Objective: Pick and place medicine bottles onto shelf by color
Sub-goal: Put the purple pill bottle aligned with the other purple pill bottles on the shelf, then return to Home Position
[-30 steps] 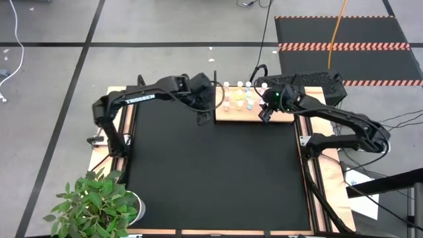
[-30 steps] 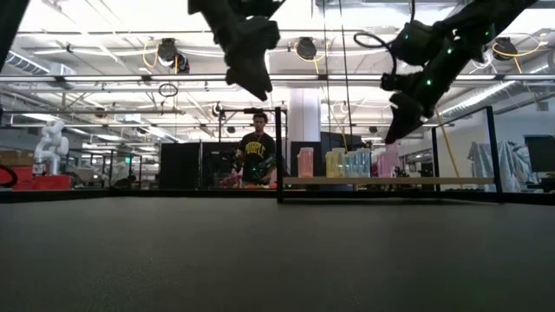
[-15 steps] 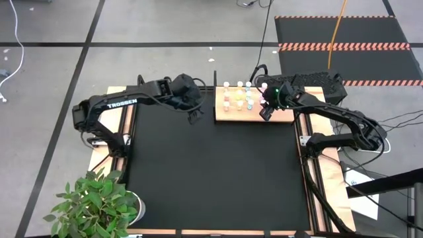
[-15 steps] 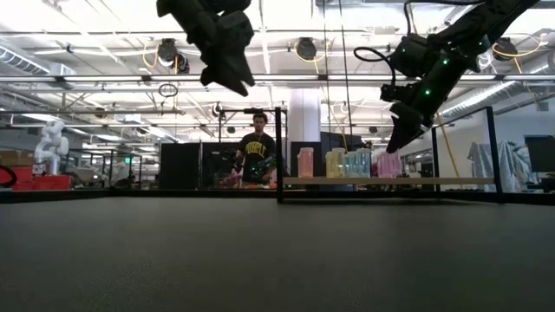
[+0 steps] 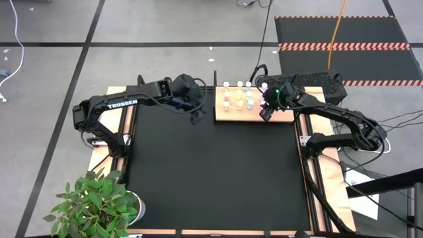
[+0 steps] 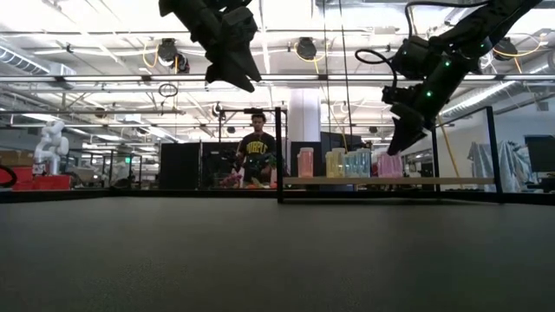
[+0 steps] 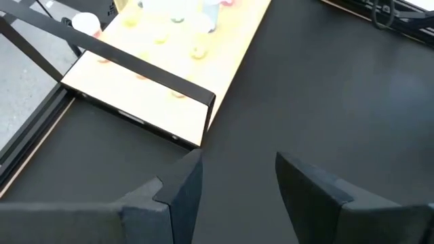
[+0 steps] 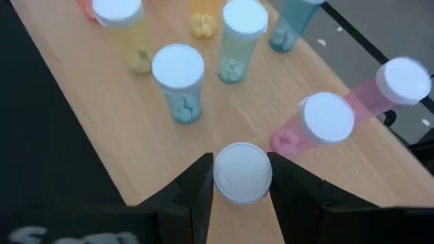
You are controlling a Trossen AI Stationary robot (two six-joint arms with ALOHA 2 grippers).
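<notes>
The shelf [image 5: 231, 116] is a light wooden board at the far edge of the black mat [image 5: 211, 172]. Several medicine bottles with white caps stand on it: yellow [image 8: 123, 27], blue [image 8: 179, 80], green [image 8: 242, 35] and pink [image 8: 324, 126]. My right gripper [image 8: 242, 169] hovers over the shelf's right part [image 5: 266, 114], shut on one more bottle whose body is hidden under its white cap. My left gripper [image 7: 237, 176] hangs open over the bare mat, left of the shelf [image 5: 196, 119], with nothing between its fingers. My right gripper pinches a bottle at its white cap [image 8: 242, 177] between its two fingers [image 8: 198, 181]. The fingers come slanting down from above and from the table's right. The bottle stays upright, next to the pink ones. Whether its base rests on the shelf I cannot tell.
A thin black frame [image 6: 279, 154] stands around the shelf; one bar [image 7: 135, 64] crosses its left end. A potted plant [image 5: 99, 201] sits at the near left corner. A person [image 6: 256, 154] stands in the room beyond the table. Wooden rails edge the mat.
My left gripper has drawn back from the shelf's left end toward the table's left, rising and tipping as it went. It stays open with nothing in it. My right gripper has sunk a little toward the shelf, still shut on its bottle.
</notes>
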